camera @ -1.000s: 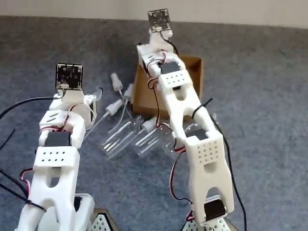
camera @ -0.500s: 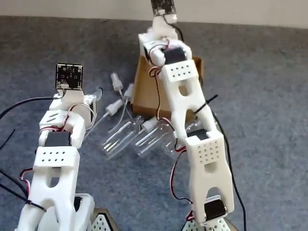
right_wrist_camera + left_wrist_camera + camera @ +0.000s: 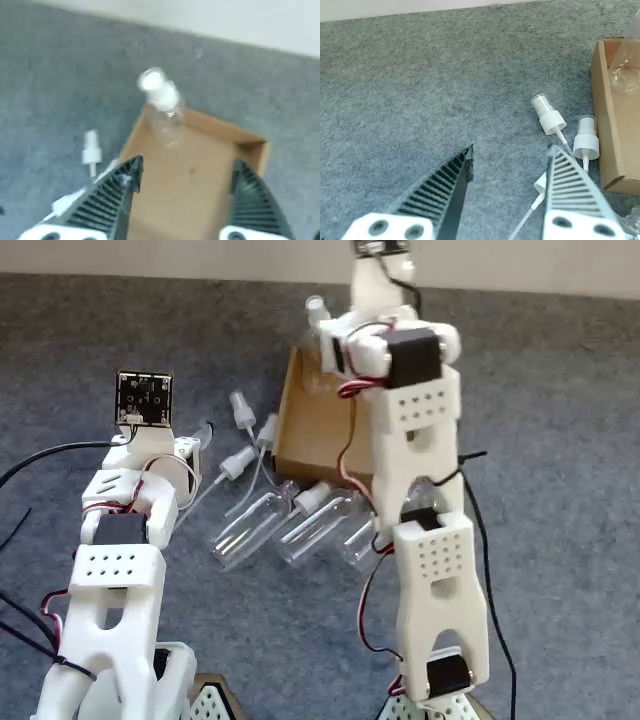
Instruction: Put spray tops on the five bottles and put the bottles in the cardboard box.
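The cardboard box (image 3: pixel 310 435) lies on the grey carpet. One clear bottle (image 3: pixel 165 117) with a white spray top stands in its far corner, also seen as the bottle (image 3: pixel 625 70). My right gripper (image 3: pixel 188 162) hangs open above the box, apart from that bottle. Three clear bottles (image 3: pixel 250 525) lie side by side in front of the box; a loose white top lies between two of them. Loose spray tops (image 3: pixel 548 116) lie left of the box. My left gripper (image 3: pixel 511 150) is open over the carpet just short of them, holding nothing.
The raised right arm (image 3: pixel 415 440) covers the right side of the box and part of the nearest lying bottle. Bare carpet stretches to the left (image 3: pixel 395 90) and to the right (image 3: pixel 560 460) of the work area. A pale wall edge runs along the back.
The right arm has lifted up and back out of the box, and the capped bottle now stands free in the box's corner. The left arm has stayed still.
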